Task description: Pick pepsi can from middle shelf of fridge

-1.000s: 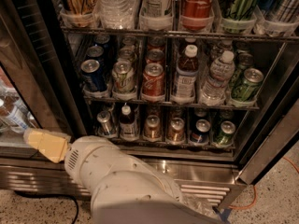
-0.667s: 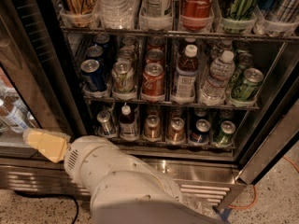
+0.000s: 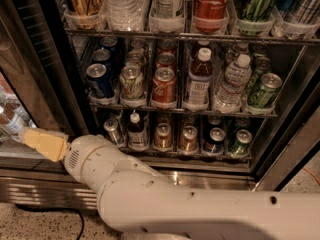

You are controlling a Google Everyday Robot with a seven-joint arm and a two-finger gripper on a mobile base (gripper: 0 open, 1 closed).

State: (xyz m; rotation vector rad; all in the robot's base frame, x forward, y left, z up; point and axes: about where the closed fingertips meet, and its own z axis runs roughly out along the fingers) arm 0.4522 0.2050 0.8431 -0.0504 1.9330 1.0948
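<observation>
The fridge [image 3: 45,190] stands open in front of me, with a dark interior and wire racks. On the middle shelf [image 3: 180,111], the pepsi can [image 3: 99,80] is a dark blue can with a silver top, at the front of the leftmost lane. More blue cans stand behind it. My gripper [image 3: 44,143] shows as a tan tip at the lower left, outside the fridge, well below and left of the pepsi can. It holds nothing that I can see. My white arm [image 3: 165,204] fills the bottom of the view.
Right of the pepsi can stand a green-and-white can [image 3: 131,82], a red cola can [image 3: 164,87], two bottles [image 3: 199,80] and a green can [image 3: 263,91]. Mostly tall cans fill the top rack. Small cans [image 3: 163,135] line the bottom rack. The door [image 3: 25,79] stands at the left.
</observation>
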